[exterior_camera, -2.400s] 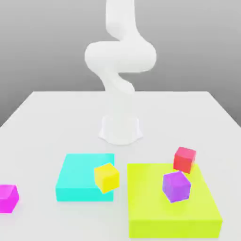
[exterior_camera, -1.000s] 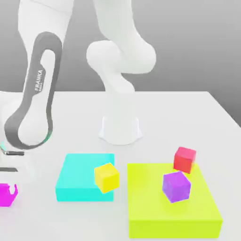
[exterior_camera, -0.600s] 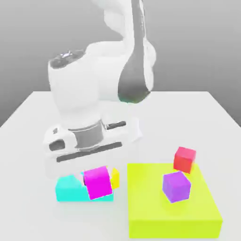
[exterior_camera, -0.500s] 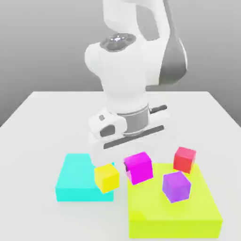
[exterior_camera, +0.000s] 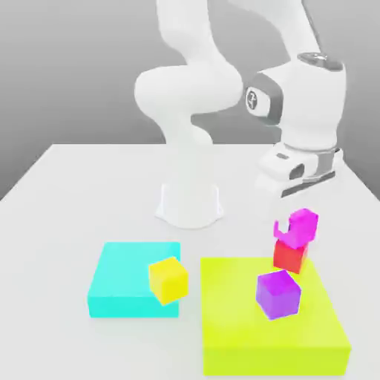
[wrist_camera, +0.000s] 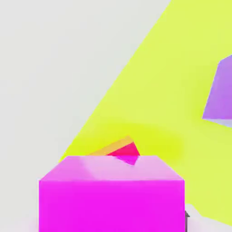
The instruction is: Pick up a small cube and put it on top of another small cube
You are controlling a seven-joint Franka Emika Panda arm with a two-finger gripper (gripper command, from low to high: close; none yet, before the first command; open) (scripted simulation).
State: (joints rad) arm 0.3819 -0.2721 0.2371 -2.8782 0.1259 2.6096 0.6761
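The small magenta cube (exterior_camera: 303, 223) rests on top of the small red cube (exterior_camera: 291, 257), slightly askew, at the exterior view's right. The red cube stands at the back edge of the lime-green slab (exterior_camera: 245, 326). My gripper (exterior_camera: 294, 231) hangs straight down over the pair, its tips level with the magenta cube and partly covering its near side. In the hand view the magenta cube (wrist_camera: 111, 195) looms close, with a sliver of the red cube (wrist_camera: 126, 150) showing past its far edge.
A purple cube (exterior_camera: 278, 294) sits on the lime slab just in front of the stack. A yellow cube (exterior_camera: 168, 279) leans on the cyan slab (exterior_camera: 122, 286) to the left. The robot's white base (exterior_camera: 190, 204) stands behind.
The arm has carried the magenta cube from the exterior view's far left, across the cyan slab, to the right. It now rests on the red cube.
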